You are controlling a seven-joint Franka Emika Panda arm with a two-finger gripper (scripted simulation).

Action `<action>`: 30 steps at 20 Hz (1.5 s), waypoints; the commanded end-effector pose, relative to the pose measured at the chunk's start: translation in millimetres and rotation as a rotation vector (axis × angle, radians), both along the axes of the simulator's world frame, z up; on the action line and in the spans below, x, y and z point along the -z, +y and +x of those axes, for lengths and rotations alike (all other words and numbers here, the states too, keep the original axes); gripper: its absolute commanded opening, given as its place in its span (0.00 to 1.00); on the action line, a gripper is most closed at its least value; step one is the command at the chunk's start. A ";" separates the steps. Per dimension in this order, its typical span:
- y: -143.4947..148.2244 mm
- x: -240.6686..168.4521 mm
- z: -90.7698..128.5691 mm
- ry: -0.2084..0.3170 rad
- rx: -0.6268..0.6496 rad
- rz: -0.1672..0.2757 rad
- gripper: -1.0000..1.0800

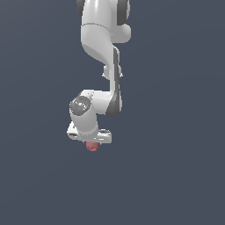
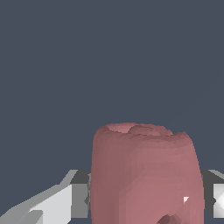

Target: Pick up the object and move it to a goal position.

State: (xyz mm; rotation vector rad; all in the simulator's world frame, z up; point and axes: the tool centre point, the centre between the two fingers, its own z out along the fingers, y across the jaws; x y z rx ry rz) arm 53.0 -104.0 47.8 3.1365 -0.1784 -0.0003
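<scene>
The object (image 1: pixel 92 146) is a small dull reddish-pink rounded lump that pokes out just below the white gripper bar in the exterior view. In the wrist view it (image 2: pixel 146 175) fills the space between the two fingers, and each finger presses against a side of it. My gripper (image 1: pixel 91 144) is shut on the object, and the white arm reaches down from the top of the exterior view. The fingertips are hidden behind the bar and the object in the exterior view. No goal marker shows in either view.
Only a plain dark blue-grey background (image 1: pixel 176 167) surrounds the arm in both views. No other objects, edges or containers show.
</scene>
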 end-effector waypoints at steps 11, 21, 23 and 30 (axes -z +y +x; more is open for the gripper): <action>-0.5 -40.1 -0.6 0.000 0.000 0.000 0.00; -2.2 -143.6 -1.8 0.000 0.000 0.000 0.00; -2.7 -167.8 -1.9 0.000 0.000 0.000 0.00; -4.6 -250.5 -1.6 0.000 0.000 0.000 0.00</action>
